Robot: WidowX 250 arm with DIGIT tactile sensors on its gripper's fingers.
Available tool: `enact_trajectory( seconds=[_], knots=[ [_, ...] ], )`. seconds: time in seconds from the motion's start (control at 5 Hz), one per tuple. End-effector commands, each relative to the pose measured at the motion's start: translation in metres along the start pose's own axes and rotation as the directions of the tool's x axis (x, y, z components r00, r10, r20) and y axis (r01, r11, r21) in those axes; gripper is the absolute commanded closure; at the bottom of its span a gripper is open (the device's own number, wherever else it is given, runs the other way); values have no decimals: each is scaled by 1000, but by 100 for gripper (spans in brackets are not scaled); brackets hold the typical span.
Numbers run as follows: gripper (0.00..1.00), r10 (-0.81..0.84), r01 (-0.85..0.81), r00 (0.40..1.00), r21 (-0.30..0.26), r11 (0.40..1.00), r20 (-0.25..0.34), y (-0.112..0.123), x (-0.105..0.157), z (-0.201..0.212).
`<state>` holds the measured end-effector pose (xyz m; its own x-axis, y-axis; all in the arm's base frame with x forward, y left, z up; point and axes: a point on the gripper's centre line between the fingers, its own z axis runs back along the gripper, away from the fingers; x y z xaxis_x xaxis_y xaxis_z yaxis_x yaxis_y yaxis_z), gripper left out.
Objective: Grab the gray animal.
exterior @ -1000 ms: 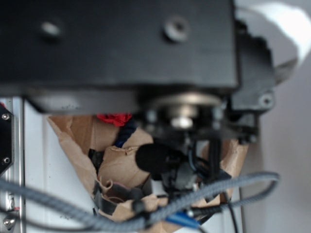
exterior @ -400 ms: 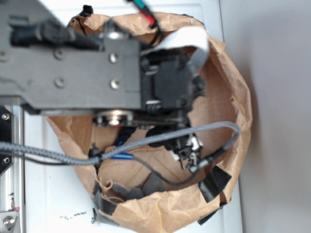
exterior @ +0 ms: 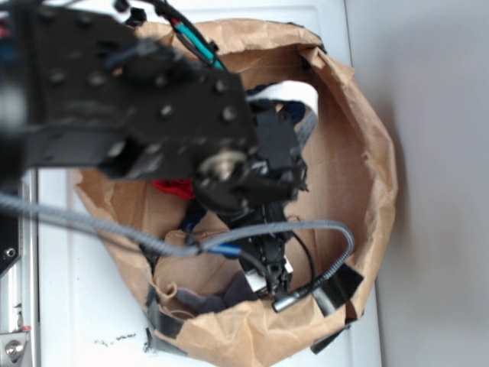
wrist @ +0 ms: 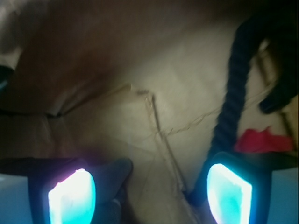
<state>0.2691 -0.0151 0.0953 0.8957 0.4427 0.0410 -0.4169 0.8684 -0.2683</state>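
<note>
The gray animal lies on the floor of the brown paper bag, near the bag's front wall. In the wrist view one of its dark gray lobes shows just inside the left fingertip. My gripper reaches down inside the bag, just right of the toy. It is open, its two glowing pads wide apart with bare paper between them. The right pad sits by the foot of the navy rope.
A red cloth lump lies at the bag's left side beside the navy rope. Gray and black cables loop across the bag. Black tape patches hold the front rim. White tabletop surrounds the bag.
The wrist has moved outward, uncovering the red cloth lump. The gripper has moved down toward the bag's front, closer to the gray animal.
</note>
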Motion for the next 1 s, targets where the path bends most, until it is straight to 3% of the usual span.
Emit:
enact_trajectory(
  seconds=[0.0,0.4,0.6,0.8],
  knots=[
    [0,-76,76,997,-121,990,3,2,-1,12],
    [0,-125,127,992,-105,986,25,4,-3,-12],
    [0,-185,185,983,-41,982,4,-1,-11,-30],
    [0,-245,244,970,-46,969,-13,-18,-17,-38]
  ],
)
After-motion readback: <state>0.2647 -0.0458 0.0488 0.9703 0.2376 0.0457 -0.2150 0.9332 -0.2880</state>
